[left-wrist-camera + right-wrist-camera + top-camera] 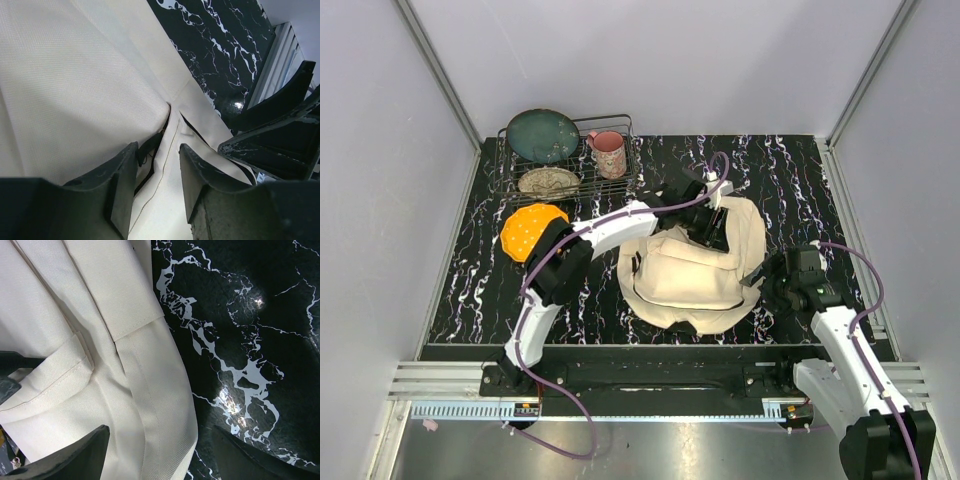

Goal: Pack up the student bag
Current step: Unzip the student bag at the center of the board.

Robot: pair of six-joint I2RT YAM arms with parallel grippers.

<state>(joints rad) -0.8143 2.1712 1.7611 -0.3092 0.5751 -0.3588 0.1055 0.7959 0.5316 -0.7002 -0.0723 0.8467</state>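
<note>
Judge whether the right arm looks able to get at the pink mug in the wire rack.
Probably not: the pink mug stands in the wire rack far across, and the left arm lies stretched over the student bag between.

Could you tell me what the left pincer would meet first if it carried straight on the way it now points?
Most likely the student bag: the left pincer points at its cream canvas near a dark fold, though depth is unclear.

The student bag (60,300) is recorded as cream woven canvas, matt, with its weave and stitched seams visible. The table (250,340) is noted as black, white-veined, smooth and glossy. The left gripper (159,147) is judged matt black plastic, scuffed. The rack (636,160) seems to be metal wire.
</note>
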